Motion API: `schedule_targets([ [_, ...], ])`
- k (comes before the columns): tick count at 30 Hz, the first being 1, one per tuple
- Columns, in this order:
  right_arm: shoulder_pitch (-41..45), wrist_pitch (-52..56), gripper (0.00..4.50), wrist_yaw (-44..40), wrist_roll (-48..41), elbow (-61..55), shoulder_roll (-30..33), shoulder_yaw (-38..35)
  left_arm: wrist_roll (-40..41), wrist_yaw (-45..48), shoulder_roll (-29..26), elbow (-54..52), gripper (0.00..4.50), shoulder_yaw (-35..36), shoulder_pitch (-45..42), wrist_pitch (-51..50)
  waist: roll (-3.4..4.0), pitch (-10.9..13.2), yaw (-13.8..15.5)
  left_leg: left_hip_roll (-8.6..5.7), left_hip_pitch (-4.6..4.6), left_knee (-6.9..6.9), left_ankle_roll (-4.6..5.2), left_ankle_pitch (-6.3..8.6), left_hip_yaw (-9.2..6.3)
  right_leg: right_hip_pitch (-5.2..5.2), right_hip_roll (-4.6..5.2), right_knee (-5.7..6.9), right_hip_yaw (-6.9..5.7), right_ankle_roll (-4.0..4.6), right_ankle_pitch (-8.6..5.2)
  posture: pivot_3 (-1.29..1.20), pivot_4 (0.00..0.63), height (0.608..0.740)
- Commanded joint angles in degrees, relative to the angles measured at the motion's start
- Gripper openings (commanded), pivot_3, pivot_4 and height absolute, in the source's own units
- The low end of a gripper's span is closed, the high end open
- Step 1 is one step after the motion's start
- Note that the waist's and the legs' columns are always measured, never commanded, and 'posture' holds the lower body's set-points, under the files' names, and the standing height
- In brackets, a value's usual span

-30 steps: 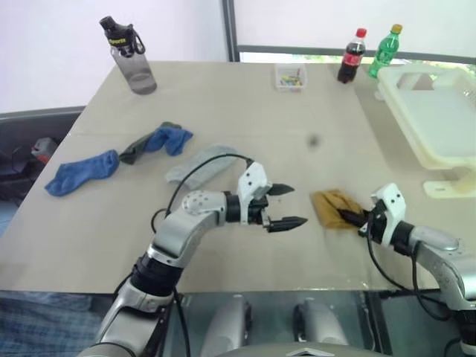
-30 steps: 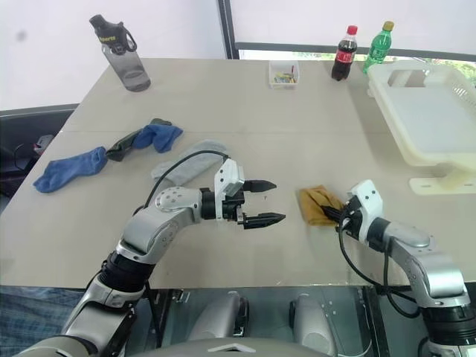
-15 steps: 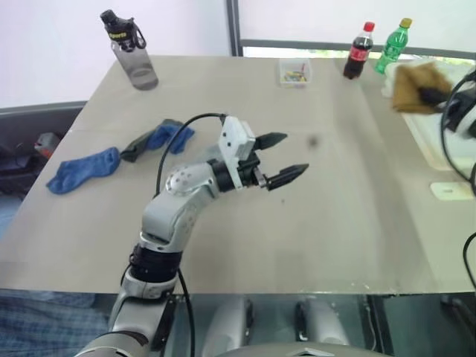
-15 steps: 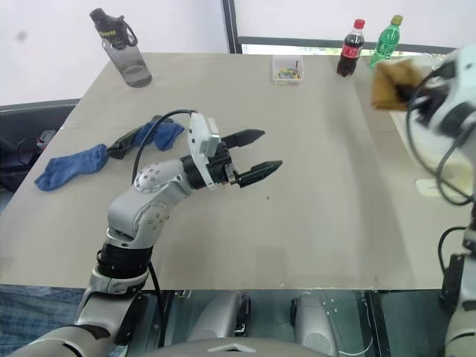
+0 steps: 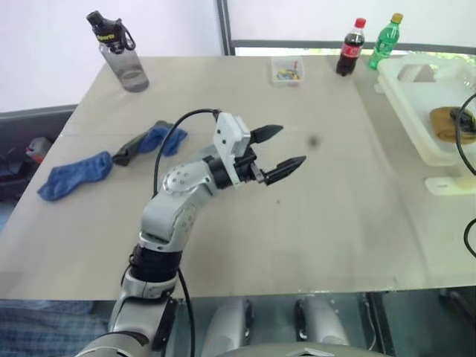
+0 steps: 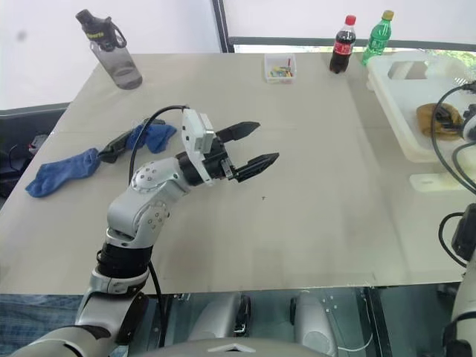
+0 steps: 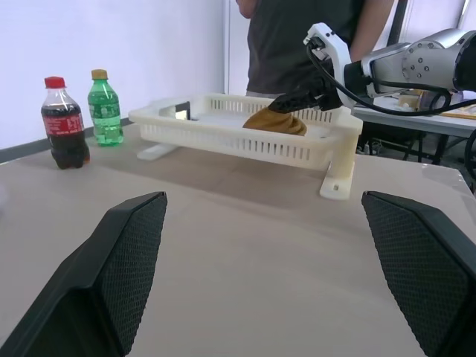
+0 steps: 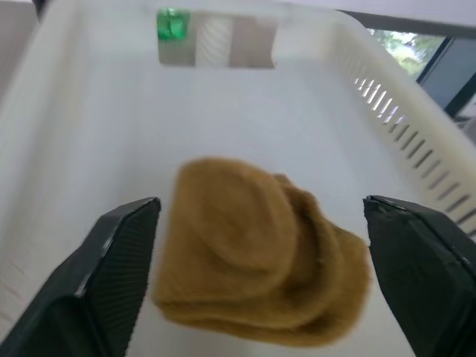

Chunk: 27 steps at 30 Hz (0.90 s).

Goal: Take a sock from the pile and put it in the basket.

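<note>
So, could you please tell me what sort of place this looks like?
Probably an indoor lab or test room: a plain table staged with socks, a basket and drink bottles, a person standing nearby.

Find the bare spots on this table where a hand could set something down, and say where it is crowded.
Bare: the tabletop between the left gripper and the basket, and the near edge. Crowded: the blue socks on the left, and the far edge with the water bottle, small box and two soda bottles.

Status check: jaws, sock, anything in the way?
Left gripper jaws open, empty, above the table. Right gripper jaws open over the mustard sock, which lies in the basket. Nothing in the way.
</note>
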<state>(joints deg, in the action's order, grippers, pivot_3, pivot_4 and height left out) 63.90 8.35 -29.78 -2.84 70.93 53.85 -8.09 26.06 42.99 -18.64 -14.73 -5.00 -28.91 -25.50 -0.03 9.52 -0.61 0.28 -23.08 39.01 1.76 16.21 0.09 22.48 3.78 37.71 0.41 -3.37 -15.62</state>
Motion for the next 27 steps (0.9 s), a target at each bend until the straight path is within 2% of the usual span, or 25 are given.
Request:
schedule_targets([
  [1, 2.5, -7.9, 4.44, -1.5, 5.0, -1.8, 3.1, 3.4, -0.3, -0.8, -1.1, -2.9, 4.5, 1.2, 1.0, 1.2, 0.01, 0.0, -0.1, 0.0, -0.02, 0.0, 0.0, 0.0, 0.02, 0.06, 0.0, 0.03, 0.03, 0.0, 0.0, 0.0, 0.15, 0.74],
  [5, 2.9, -10.8, 4.44, -12.3, 2.2, -8.0, 0.5, 2.9, -0.1, -2.7, -3.8, -6.2, 4.5, 3.6, 4.2, -0.2, 0.01, 0.0, -0.6, 0.08, 0.1, -0.01, -0.01, 0.0, 0.28, 0.14, -0.08, 0.15, 0.33, -0.02, 0.01, 0.0, 0.15, 0.74],
  [9, -3.4, -7.0, 4.44, -23.8, -4.4, -19.7, -3.5, 1.3, 1.3, -4.3, -7.2, -10.5, 4.5, 7.1, 8.8, -2.3, -0.01, 0.0, -1.5, 0.19, 0.22, -0.03, -0.02, 0.0, 0.33, 0.13, -0.17, 0.23, 0.45, -0.02, 0.02, 0.0, 0.15, 0.74],
  [11, -10.1, -3.9, 4.44, -30.0, -10.7, -30.3, -6.0, 0.1, 1.7, -5.4, -8.7, -13.1, 4.5, 9.2, 12.0, -3.2, -0.03, 0.0, -1.3, 0.25, 0.2, -0.02, -0.02, 0.0, 0.3, 0.13, -0.17, 0.24, 0.45, -0.02, 0.02, 0.0, 0.15, 0.74],
  [13, -21.1, 1.4, 4.44, -34.0, -18.5, -45.5, -8.9, -1.0, 1.7, -6.6, -10.5, -16.8, 4.5, 12.0, 17.7, -4.0, -0.04, 0.0, -0.8, 0.25, 0.15, -0.02, -0.01, 0.01, 0.22, 0.11, -0.12, 0.2, 0.46, -0.02, 0.02, 0.0, 0.15, 0.74],
  [16, -32.9, 6.4, 4.44, -35.2, -24.3, -59.9, -10.8, -2.3, 1.6, -8.1, -11.9, -20.8, 4.5, 14.9, 25.1, -4.6, 0.01, 0.0, 0.3, 0.22, -0.1, -0.04, -0.01, 0.03, 0.01, 0.25, 0.02, 0.17, 0.38, -0.02, 0.01, 0.0, 0.15, 0.74],
  [19, -41.8, 10.0, 4.44, -34.7, -26.7, -67.9, -10.9, -3.0, 2.7, -9.9, -11.6, -24.3, 4.5, 18.3, 32.0, -4.7, 0.04, 0.0, 1.4, 0.1, -0.79, 0.34, -0.01, 0.02, -0.17, 0.82, 0.3, 0.32, 0.25, -0.04, 0.04, 0.0, 0.15, 0.74],
  [23, -51.1, 7.0, 4.44, -37.5, -26.3, -71.7, -9.7, -3.4, 2.8, -11.3, -10.5, -26.5, 4.5, 21.6, 39.4, -3.7, -0.02, 0.0, 1.6, 0.05, -0.56, 0.39, 0.02, 0.04, -0.28, 0.51, 0.38, 0.23, 0.16, -0.13, 0.11, 0.0, 0.15, 0.74],
  [27, -54.3, 7.6, 4.44, -39.1, -27.5, -72.6, -8.8, -4.0, 2.5, -10.4, -10.3, -26.6, 4.5, 22.6, 44.0, -1.0, -0.01, 0.0, 1.4, 0.03, -0.06, 0.31, 0.26, 0.18, -0.28, 0.04, 0.37, 0.23, 0.17, -0.11, 0.1, 0.0, 0.15, 0.74],
])
